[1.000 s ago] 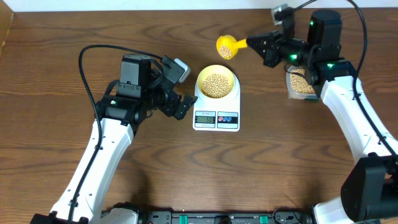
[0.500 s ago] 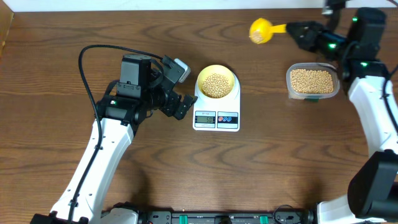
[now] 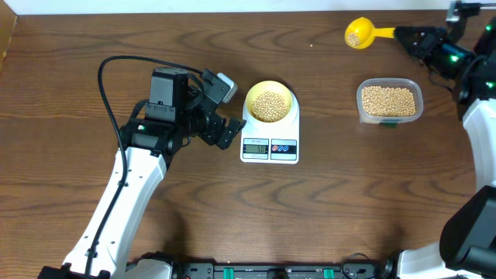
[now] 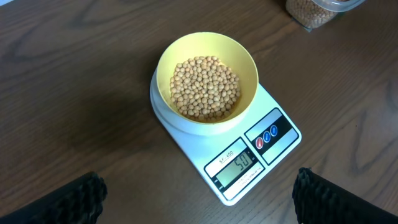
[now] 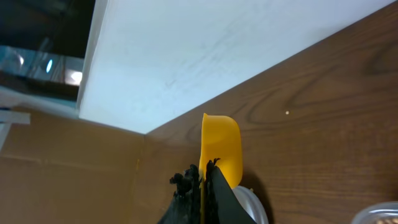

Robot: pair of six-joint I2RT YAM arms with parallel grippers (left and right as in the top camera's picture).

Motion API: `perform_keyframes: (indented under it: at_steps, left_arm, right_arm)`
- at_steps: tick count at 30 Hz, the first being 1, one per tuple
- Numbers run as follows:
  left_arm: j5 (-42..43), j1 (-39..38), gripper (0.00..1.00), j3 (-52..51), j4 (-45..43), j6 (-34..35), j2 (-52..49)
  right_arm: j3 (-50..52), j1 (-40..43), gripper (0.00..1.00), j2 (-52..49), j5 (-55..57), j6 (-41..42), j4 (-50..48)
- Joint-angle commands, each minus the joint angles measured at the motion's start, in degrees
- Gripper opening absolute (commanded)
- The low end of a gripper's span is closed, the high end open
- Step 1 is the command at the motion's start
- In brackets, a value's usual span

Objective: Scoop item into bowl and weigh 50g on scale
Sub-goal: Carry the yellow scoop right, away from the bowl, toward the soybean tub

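Yellow scoop (image 3: 359, 32) has been carried away from just beside the bowl (image 3: 270, 103) to the far right corner of the surface (image 3: 349, 201). It is now beyond the clear tub (image 3: 389, 101), which is no longer covered by the arm. The scoop is gripped by its handle in the closed right fingers (image 3: 411, 37). Left fingers (image 4: 78, 199) are spread wide with nothing held, parked beside the scale (image 4: 199, 149), unmoved. The bowl is seated on the scale, unmoved and loaded with beans (image 4: 205, 87). The display (image 4: 239, 163) is read as 50. Judged: target weight is reached and scooping is finished, so the scoop is being retired. A few beans seem left in the scoop; they are best kept clear of the bowl, or the reading would be spoiled.
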State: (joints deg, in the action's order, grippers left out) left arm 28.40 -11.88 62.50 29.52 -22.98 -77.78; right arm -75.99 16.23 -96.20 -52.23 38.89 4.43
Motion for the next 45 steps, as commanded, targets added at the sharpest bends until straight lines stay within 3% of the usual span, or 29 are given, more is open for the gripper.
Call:
perform_keyframes:
  at_steps: [1, 13, 45]
  left_arm:
    - [0.5, -0.1, 0.97, 0.3, 0.0, -1.0, 0.7]
    - [0.5, -0.1, 0.97, 0.3, 0.0, -1.0, 0.7]
    - [0.5, -0.1, 0.98, 0.3, 0.0, -1.0, 0.7]
  right_arm:
    - [-0.1, 2.0, 0.01, -0.2, -2.0, 2.8, -0.2]
    - [-0.1, 9.1, 0.01, -0.2, -2.8, 1.7, 7.7]
    - [-0.1, 13.1, 0.01, 9.2, 4.9, -29.2, 25.6]
